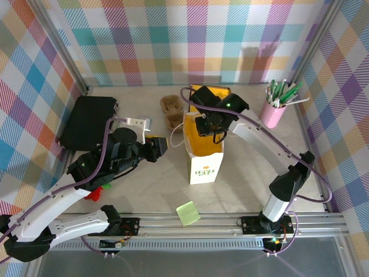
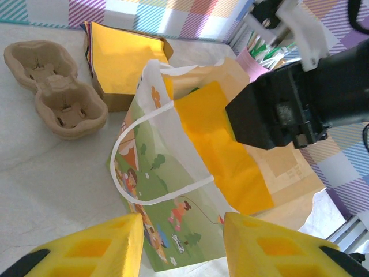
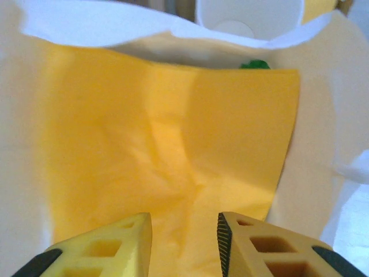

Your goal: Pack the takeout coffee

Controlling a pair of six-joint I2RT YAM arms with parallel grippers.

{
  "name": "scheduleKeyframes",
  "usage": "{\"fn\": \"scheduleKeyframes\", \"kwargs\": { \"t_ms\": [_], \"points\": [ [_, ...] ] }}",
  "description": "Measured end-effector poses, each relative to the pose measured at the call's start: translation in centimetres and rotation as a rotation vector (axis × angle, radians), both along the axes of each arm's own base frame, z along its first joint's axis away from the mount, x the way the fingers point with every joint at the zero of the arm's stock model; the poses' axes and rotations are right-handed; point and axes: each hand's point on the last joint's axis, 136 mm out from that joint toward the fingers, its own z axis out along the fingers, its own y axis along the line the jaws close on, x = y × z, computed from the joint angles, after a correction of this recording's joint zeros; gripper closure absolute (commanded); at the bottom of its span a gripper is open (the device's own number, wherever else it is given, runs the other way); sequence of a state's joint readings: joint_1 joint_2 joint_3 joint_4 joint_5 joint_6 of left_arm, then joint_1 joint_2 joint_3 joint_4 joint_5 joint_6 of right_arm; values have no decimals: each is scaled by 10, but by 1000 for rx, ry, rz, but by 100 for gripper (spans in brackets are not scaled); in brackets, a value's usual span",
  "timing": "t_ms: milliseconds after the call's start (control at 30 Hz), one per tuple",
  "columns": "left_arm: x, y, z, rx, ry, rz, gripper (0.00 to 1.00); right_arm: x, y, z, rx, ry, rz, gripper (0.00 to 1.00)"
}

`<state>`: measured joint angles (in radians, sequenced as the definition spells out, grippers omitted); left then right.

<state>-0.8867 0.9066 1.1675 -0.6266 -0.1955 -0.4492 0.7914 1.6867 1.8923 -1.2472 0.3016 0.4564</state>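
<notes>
A white paper bag [image 1: 204,156] with a cartoon print [image 2: 167,196] stands open mid-table, a yellow sheet [image 3: 173,133] leaning inside it. At the bag's far side I see a green patch [image 3: 255,64] behind the sheet. My right gripper [image 3: 184,222] hangs in the bag's mouth [image 1: 207,124], open, with nothing between its fingers. My left gripper [image 2: 183,222] is open beside the bag's left face [image 1: 161,147], apart from it.
A brown pulp cup carrier [image 1: 172,112] lies behind the bag on the left. A box of yellow sheets [image 2: 124,57] sits behind the bag. A pink cup of pens [image 1: 275,107] stands at the right, a black case [image 1: 87,121] at the left, and a green note [image 1: 188,212] at the front.
</notes>
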Motion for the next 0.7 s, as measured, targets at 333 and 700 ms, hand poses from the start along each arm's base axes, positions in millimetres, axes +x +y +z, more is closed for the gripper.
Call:
{"fn": "scheduleKeyframes", "kwargs": {
  "t_ms": [333, 700],
  "points": [
    [0, 2, 2, -3, -7, 7, 58, -8, 34, 22, 235, -19, 82, 56],
    [18, 26, 7, 89, -102, 143, 44, -30, 5, 116, 390, -278, 155, 32]
  ]
}}
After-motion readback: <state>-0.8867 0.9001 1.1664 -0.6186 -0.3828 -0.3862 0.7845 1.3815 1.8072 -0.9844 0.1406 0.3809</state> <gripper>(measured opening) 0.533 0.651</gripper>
